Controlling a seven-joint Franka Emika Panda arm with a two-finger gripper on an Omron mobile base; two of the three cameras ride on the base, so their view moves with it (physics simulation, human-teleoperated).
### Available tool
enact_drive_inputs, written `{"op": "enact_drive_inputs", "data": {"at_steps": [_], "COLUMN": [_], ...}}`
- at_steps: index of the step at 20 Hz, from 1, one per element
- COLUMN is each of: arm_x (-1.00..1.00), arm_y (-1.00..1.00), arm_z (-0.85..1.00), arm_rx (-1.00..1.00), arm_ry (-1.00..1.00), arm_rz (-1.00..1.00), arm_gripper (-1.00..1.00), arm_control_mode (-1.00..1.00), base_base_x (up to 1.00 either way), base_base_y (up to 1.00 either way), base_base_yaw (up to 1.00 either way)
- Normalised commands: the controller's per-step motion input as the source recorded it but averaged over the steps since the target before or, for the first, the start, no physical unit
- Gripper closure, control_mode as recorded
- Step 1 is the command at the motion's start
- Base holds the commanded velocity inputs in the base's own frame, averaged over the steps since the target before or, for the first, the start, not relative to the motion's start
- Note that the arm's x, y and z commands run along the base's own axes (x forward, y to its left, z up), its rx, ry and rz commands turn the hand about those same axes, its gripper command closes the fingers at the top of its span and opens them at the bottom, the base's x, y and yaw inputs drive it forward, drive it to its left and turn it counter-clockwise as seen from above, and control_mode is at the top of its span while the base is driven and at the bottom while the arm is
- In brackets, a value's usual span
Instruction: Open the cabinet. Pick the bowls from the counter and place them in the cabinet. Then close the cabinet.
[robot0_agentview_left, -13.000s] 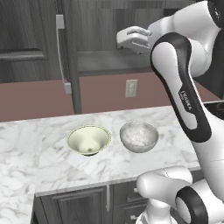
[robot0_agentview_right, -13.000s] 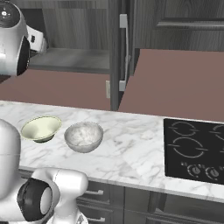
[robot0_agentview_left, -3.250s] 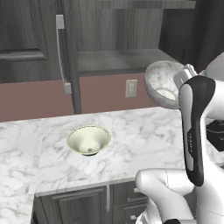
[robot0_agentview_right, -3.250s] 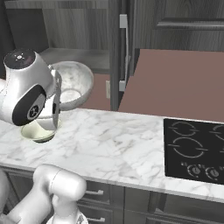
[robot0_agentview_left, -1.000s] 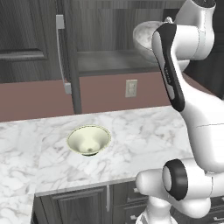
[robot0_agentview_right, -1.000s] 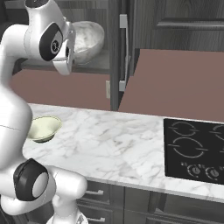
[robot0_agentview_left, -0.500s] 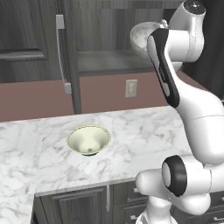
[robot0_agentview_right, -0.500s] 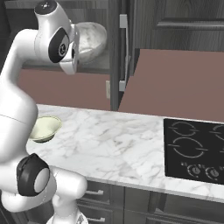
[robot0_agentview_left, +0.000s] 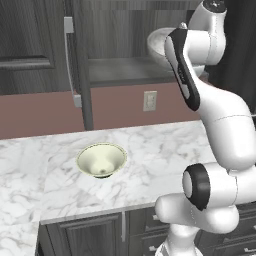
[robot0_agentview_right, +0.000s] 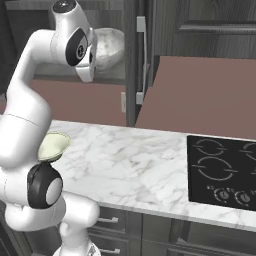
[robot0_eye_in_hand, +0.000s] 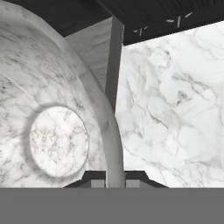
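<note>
The marbled grey-white bowl (robot0_agentview_right: 107, 47) is up at shelf height in the open cabinet (robot0_agentview_left: 125, 75), tipped on its side. In the hand view my gripper (robot0_eye_in_hand: 115, 178) is shut on this bowl's rim (robot0_eye_in_hand: 114, 144), and the bowl's inside (robot0_eye_in_hand: 57, 140) takes up the left. From the left base view the same bowl (robot0_agentview_left: 159, 42) is half hidden behind my forearm. The pale cream bowl (robot0_agentview_left: 101, 160) sits upright on the white marble counter (robot0_agentview_left: 165, 150), below and left of the arm. One cabinet door stands swung out edge-on, with its silver bar handle (robot0_agentview_left: 70, 60) showing.
A black cooktop (robot0_agentview_right: 222, 170) lies in the counter at the right. An open cabinet door (robot0_agentview_right: 132, 60) with its handle (robot0_agentview_right: 141, 60) hangs just right of the held bowl. A wall outlet (robot0_agentview_left: 149, 101) is on the backsplash. Low dark cabinets (robot0_agentview_left: 90, 235) run under the counter.
The arm has carried the marbled bowl a little further toward the cabinet shelf. The cream bowl and the doors have not moved.
</note>
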Motion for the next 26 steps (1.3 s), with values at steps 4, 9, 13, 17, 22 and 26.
{"op": "enact_drive_inputs", "data": {"at_steps": [4, 9, 13, 17, 22, 26], "arm_x": [0.20, 0.21, 0.34, 0.28, 0.35, 0.29], "arm_y": [-0.03, -0.03, -0.03, -0.08, -0.07, -0.04], "arm_z": [-0.10, -0.28, -0.30, -0.26, -0.27, -0.28], "arm_rx": [0.00, 0.00, 0.00, 0.00, 0.00, 0.00], "arm_ry": [-0.06, -0.07, -0.09, -0.02, -0.02, -0.01], "arm_rz": [0.00, 0.00, 0.01, 0.01, 0.01, 0.01], "arm_gripper": [1.00, 1.00, 1.00, 1.00, 1.00, -1.00], "arm_control_mode": [-1.00, -1.00, -1.00, -1.00, -1.00, -1.00], "base_base_x": [0.00, 0.00, 0.00, 0.00, 0.00, 0.00], "base_base_y": [0.00, 0.00, 0.00, 0.00, 0.00, 0.00], "base_base_yaw": [0.00, 0.00, 0.00, 0.00, 0.00, 0.00]}}
